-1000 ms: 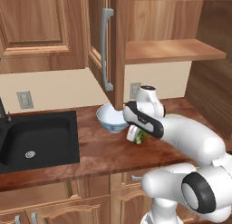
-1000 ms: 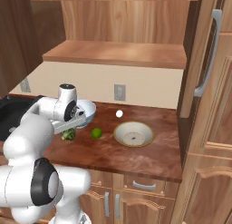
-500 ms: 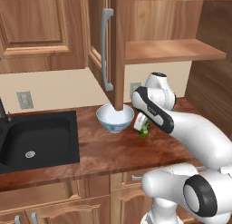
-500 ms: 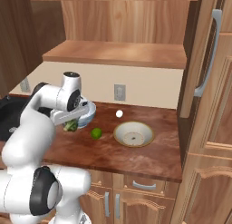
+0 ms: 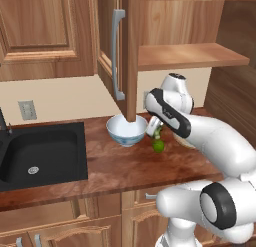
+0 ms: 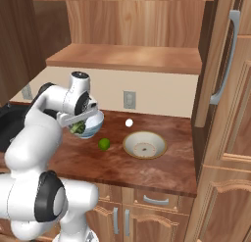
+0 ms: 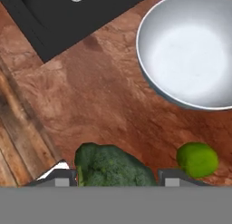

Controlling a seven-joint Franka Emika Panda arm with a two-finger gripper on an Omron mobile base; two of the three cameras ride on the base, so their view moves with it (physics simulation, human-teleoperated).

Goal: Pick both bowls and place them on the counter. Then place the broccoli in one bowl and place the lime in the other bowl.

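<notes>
Jaws clamped on the broccoli [image 7: 113,166], carried above the table [image 7: 104,105].

Between my two finger tips [image 7: 61,177] the dark green floret sits pinched, its bumpy head pointing out ahead of my gripper [image 7: 115,175]. From the right base view I see the broccoli [image 6: 78,128] hanging at my gripper [image 6: 78,124] right in front of the white bowl with the blue-patterned outside [image 6: 90,124]. Along my hand, that bowl [image 7: 190,51] lies ahead and to the right, upright on the reddish-brown wood. The lime [image 7: 197,159] rests on the table just right of my jaws, close to the bowl but apart from it. Farther off past the lime [image 6: 104,144] sits the shallow beige bowl [image 6: 144,145], with a small white ball [image 6: 129,122] behind it. A black sink [image 7: 68,14] lies ahead to the left.
</notes>
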